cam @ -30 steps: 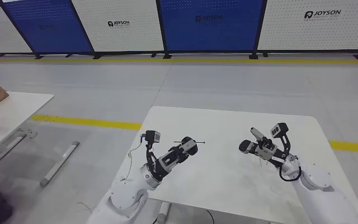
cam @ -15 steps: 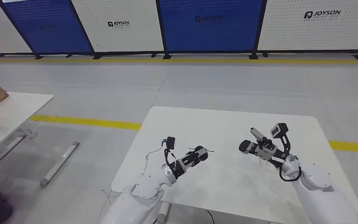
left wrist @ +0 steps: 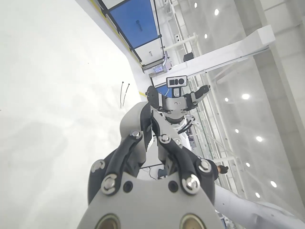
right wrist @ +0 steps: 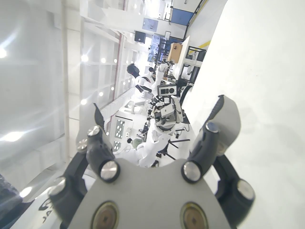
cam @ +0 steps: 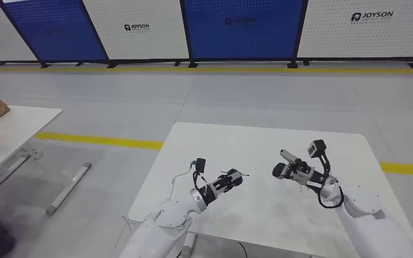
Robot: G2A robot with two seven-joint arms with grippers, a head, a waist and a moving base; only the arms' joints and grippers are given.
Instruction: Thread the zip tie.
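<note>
Pinching a thin black zip tie (cam: 244,173) between closed fingers, the left gripper (cam: 232,175) sits over the near left part of the white bench (cam: 258,138). The tie's long axis runs crosswise to the fingers, roughly level, with a short length sticking out on either side of them; in the top view it points left and right along the bench. Which end carries the head is too small to tell. From the right wrist view the same strip shows as a fine dark line (right wrist: 181,140) just beside the far-off left gripper (right wrist: 166,115). The right gripper (cam: 282,163) is well apart from it across the bench and faces it, its fingers spread wide with nothing between them. In the left wrist view two loose zip ties (left wrist: 121,94) lie flat on the bench, side by side and nearly parallel, heads at the end away from the left gripper (left wrist: 149,120).
</note>
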